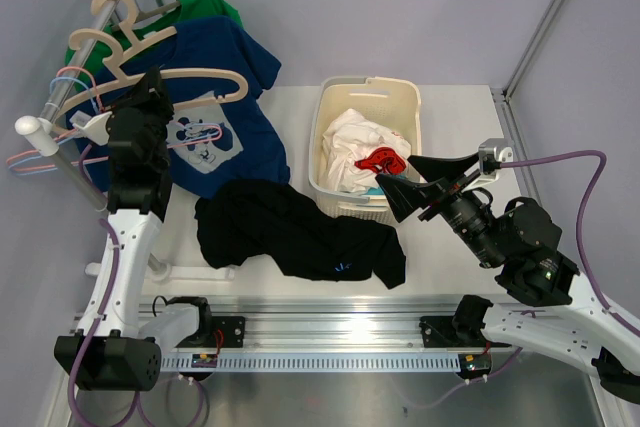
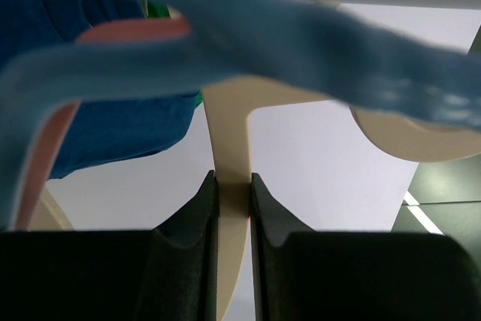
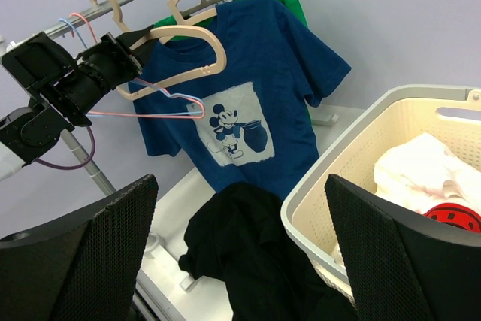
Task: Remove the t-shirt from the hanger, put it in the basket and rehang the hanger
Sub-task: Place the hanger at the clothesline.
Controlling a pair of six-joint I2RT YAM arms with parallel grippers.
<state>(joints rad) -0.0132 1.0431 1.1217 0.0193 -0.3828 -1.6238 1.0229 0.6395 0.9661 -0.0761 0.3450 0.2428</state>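
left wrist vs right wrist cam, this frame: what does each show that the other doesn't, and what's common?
Left wrist only: close-up of the left gripper pinching the beige hanger, with a blurred blue hanger across the top.
Right wrist only: the Mickey print on the blue t-shirt, the black t-shirt, the laundry basket and the right gripper's open fingers.
Both: beige hanger, blue t-shirt, a bit of green shirt.
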